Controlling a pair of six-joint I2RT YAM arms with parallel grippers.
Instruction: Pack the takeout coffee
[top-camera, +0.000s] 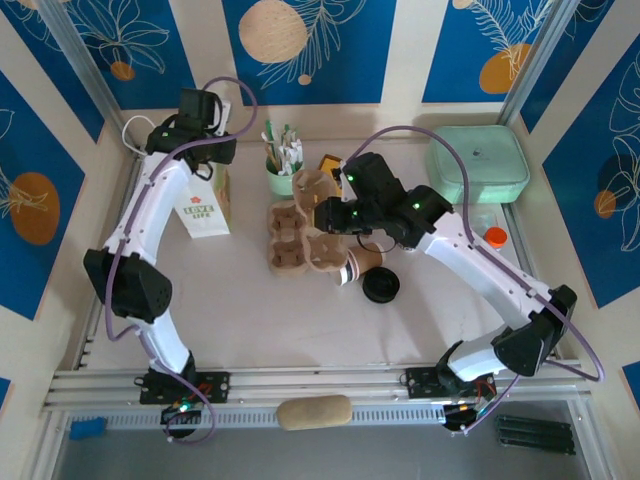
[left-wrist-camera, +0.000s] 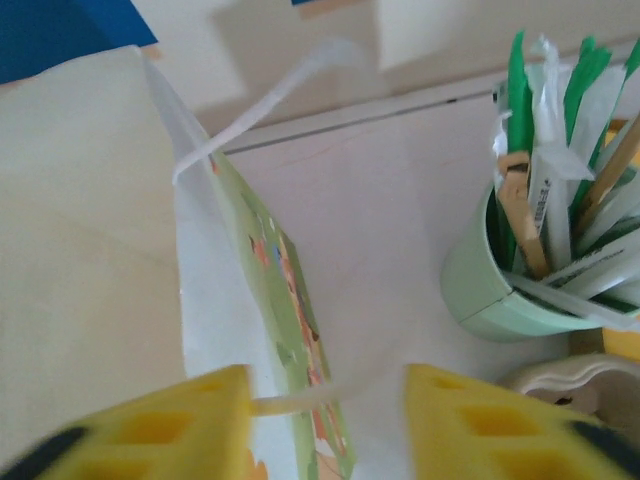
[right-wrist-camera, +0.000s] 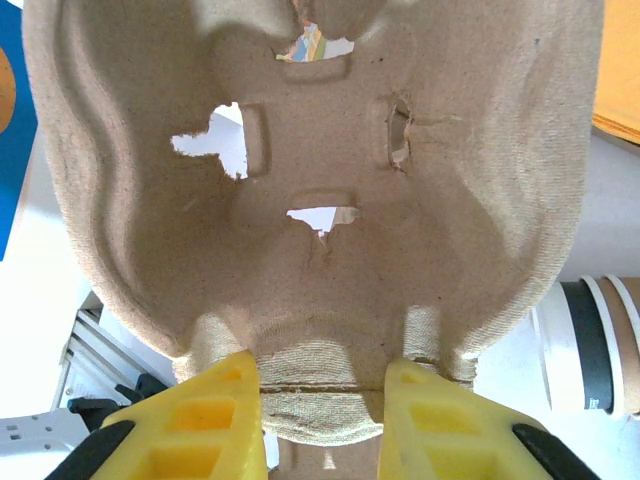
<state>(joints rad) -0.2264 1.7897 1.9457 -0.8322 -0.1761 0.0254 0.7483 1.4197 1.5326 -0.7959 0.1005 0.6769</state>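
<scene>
The takeout coffee cup (top-camera: 358, 266), kraft brown with white and dark bands, lies on its side right of the carrier; its banded rim end (right-wrist-camera: 598, 345) shows at the right edge of the right wrist view. Its black lid (top-camera: 381, 286) lies flat just beside it. My right gripper (top-camera: 330, 213) (right-wrist-camera: 320, 410) is shut on the edge of the brown pulp cup carrier (top-camera: 288, 250) (right-wrist-camera: 330, 200). My left gripper (top-camera: 207, 165) (left-wrist-camera: 325, 420) hangs over the white paper bag (top-camera: 205, 210) (left-wrist-camera: 290, 290), fingers apart, with the bag's rim and one handle strip between them.
A mint-green cup of utensils (top-camera: 280, 180) (left-wrist-camera: 490, 290) stands behind the carrier, right of the bag. At the back right sits a mint-green lidded box (top-camera: 478, 165), with an orange cap (top-camera: 495, 237) in front of it. A tan pad (top-camera: 313, 411) lies on the front rail.
</scene>
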